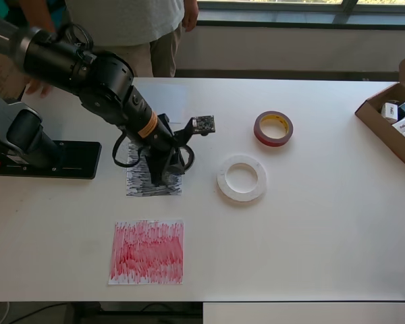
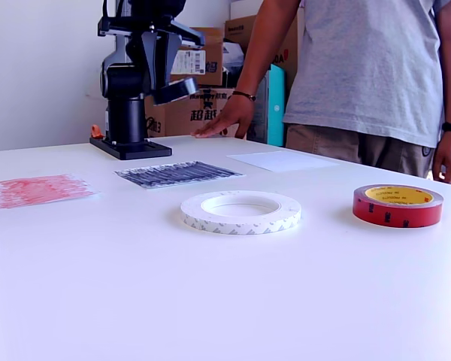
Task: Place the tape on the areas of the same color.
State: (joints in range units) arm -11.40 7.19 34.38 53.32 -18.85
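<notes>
Though printed, box labels (image 2: 188, 62) unreadable.

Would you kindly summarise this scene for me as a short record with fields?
white roll: on the table, off every sheet
red roll: on the table, off every sheet
black-grey roll: held in the claw
black-grey sheet: no roll seen on it
red sheet: no roll on it
white sheet: no roll on it
claw: above the black-grey sheet; shut

White tape ring (image 2: 240, 211) btwn red roll (image 2: 398, 205) & sheets
</notes>
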